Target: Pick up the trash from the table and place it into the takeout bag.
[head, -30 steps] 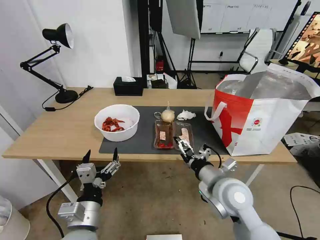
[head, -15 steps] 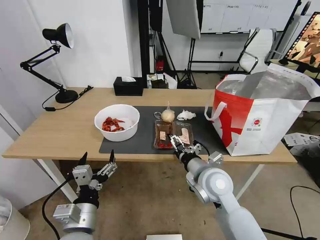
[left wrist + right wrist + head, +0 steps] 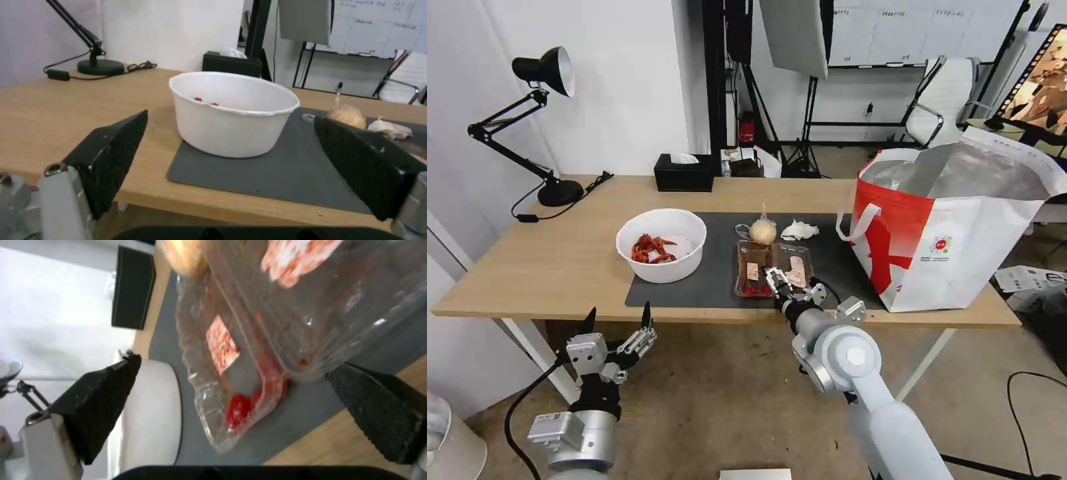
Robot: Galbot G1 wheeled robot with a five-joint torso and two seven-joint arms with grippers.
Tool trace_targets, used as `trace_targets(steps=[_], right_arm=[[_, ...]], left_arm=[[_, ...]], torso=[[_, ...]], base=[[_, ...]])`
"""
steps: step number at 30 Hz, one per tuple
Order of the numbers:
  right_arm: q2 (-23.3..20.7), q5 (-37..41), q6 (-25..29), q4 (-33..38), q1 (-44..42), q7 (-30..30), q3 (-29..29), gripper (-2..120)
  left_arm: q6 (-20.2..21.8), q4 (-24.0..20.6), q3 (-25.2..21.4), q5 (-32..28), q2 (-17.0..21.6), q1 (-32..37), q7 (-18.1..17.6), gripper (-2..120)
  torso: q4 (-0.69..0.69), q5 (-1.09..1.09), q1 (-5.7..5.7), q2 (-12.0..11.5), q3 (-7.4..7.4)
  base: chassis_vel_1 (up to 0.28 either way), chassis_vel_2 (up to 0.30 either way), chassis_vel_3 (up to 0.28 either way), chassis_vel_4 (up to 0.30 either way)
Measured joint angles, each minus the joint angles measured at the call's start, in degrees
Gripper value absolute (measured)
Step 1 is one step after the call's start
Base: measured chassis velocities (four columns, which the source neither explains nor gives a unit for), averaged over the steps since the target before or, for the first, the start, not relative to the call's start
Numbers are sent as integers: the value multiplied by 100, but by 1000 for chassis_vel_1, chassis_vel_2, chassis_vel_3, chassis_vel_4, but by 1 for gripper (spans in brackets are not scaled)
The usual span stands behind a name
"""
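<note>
- My right gripper (image 3: pixel 776 276) hangs over the near edge of the clear plastic clamshell tray (image 3: pixel 774 267), its jaws spread wide and holding nothing.
- In my right wrist view the tray (image 3: pixel 276 323) lies between the two dark fingers (image 3: pixel 104 400), its red smears and a pale sticker showing through the plastic; I cannot tell whether either finger touches it.
- My left gripper (image 3: pixel 616 319) waits above and in front of the tabletop (image 3: pixel 547 253) edge, toward 7 o'clock from the white round bowl (image 3: pixel 661 244), jaws wide and empty.
- From my left wrist the bowl (image 3: pixel 233 111) stands upright on the corner of the dark grey mat (image 3: pixel 285 166), framed between my open fingers (image 3: pixel 111 156) but well apart from them.
- The bowl holds red food scraps and sits at the mat's (image 3: pixel 714 267) 9 o'clock end.
- The knotted clear bag around a beige ball (image 3: pixel 762 230) rests at 12 o'clock from the tray, just beside it.
- The crumpled white napkin (image 3: pixel 799 230) lies just at 3 o'clock of that ball.
- The takeout bag (image 3: pixel 954 233) stands upright and open at the 3 o'clock end of the tabletop, foil lining showing, one white handle drooping toward the mat.
- A black tissue box (image 3: pixel 684 172) sits at the far edge, at 12 o'clock from the bowl.
- A black desk lamp (image 3: pixel 537 120) stands at the far corner toward 10 o'clock.
</note>
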Motion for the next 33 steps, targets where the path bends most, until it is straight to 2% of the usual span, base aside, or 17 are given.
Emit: trace_targets(steps=[7, 11, 14, 18, 21, 22, 25, 26, 28, 33], right_arm=[[-164, -332, 81, 145, -120, -178, 90, 100], [-339, -798, 65, 214, -175, -582, 116, 100], [-565, -1427, 0, 200, -70, -1233, 103, 100], [-716, -1576, -132, 158, 116, -1610, 44, 100], [-844, -1146, -655, -11, 448, -1857, -80, 100], [-844, -1146, -655, -11, 448, -1857, -80, 100], [-772, -426, -1153, -364, 815, -1523, -250, 100], [-772, -426, -1153, -364, 815, -1523, -250, 100], [-589, -8, -1255, -696, 1049, -1144, -326, 100], [-428, 156, -1283, -833, 1126, -922, -334, 100]], left_arm=[[-16, 8, 8, 1, 7, 3, -4, 100], [-36, 32, 17, 1, -3, -2, -4, 100], [-105, 36, 29, 8, -38, 10, -4, 100], [-145, 42, 31, 14, -53, 19, -1, 100], [-157, 43, 31, 18, -84, 33, 1, 100], [-157, 43, 31, 18, -84, 33, 1, 100], [-169, 42, 29, 27, -108, 44, 2, 100], [-169, 42, 29, 27, -108, 44, 2, 100], [-172, 40, 26, 26, -121, 60, 2, 100], [-161, -2, 43, -111, -143, 79, -84, 100]], torso=[[0, 1, 0, 0, 0], [0, 0, 0, 0, 0], [-1, 1, 0, 0, 0], [-1, 0, 0, 0, 0], [-1, 0, 0, 0, 0], [-1, 0, 0, 0, 0], [1, 0, 0, -1, 0], [1, 0, 0, -1, 0], [1, 0, 1, -1, 1], [0, 0, 0, -1, 0]], base=[[0, 0, 0, 0], [0, 0, 0, 0], [0, 0, 0, 0], [0, 0, 0, 0], [0, 0, 0, 0], [0, 0, 0, 0], [0, 0, 0, 0], [0, 0, 0, 0], [0, 0, 0, 0], [0, 0, 0, 0]])
